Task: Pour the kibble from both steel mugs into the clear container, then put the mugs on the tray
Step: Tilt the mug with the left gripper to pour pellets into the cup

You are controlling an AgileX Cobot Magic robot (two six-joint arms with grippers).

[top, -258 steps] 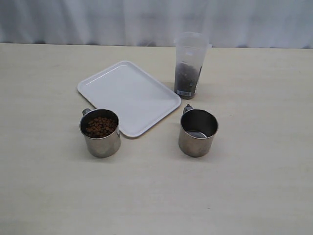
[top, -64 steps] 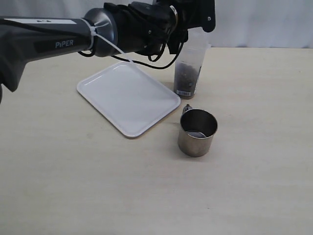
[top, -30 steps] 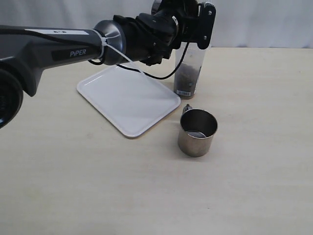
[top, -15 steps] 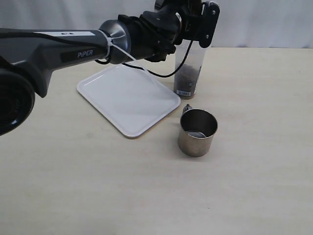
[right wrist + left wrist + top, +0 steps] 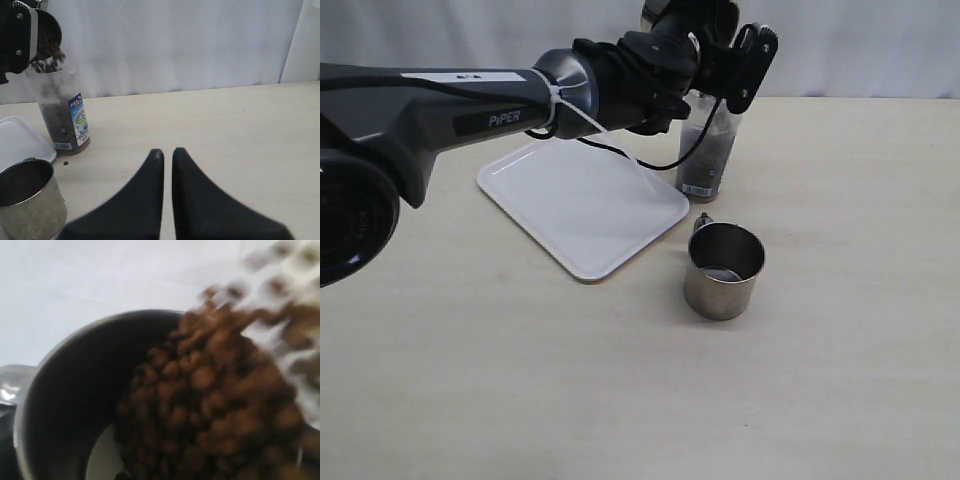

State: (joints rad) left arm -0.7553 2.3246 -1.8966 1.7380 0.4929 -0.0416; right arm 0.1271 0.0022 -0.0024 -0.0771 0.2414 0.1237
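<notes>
My left gripper is shut on a steel mug and holds it tipped over the rim of the clear container. Brown kibble slides out of the mug's mouth, and in the right wrist view pellets fall into the container, which is partly filled with kibble. The second steel mug stands empty and upright in front of the container. The white tray lies bare to its left. My right gripper hovers low over the table, shut on nothing, and is out of the exterior view.
One stray pellet lies on the table beside the container's base. The left arm stretches across above the tray's far side. A white curtain hangs behind the table's back edge.
The full mug was lifted from beside the tray. Over the last second my left gripper has rolled further over the container, tipping the mug more; kibble now pours out.
</notes>
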